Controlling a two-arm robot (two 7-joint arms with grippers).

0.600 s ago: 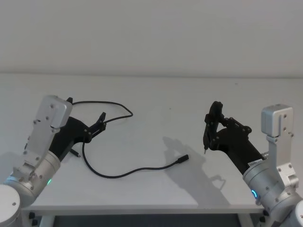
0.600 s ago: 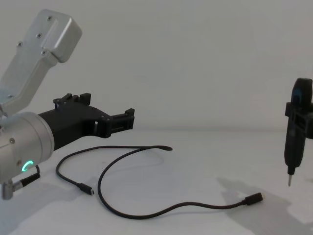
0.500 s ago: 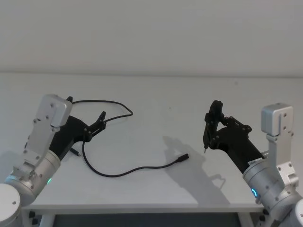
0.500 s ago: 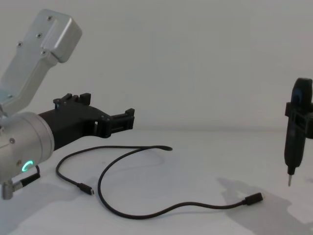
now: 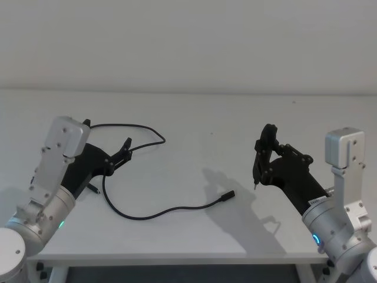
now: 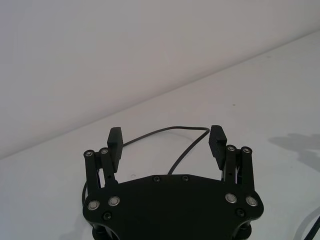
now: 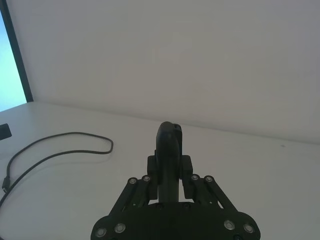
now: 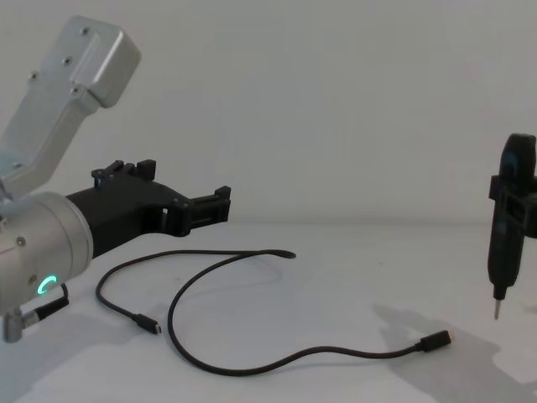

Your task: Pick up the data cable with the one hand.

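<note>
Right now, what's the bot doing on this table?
The cable is not picked up yet. The data cable lies loose in curves on the white table, with one plug near the middle. The left gripper hovers open above the cable's left part and is not touching it. The right gripper is raised on the right side, shut on a black pen-like tool that points down and is well clear of the cable.

I see bare worktop [image 5: 200, 118] all round my left end effector [image 5: 125, 147]; only the data cable [image 5: 159, 213] loops beneath. My right end effector [image 5: 264, 154], gripping a pen-like tool [image 5: 257, 172], hangs well apart.
</note>
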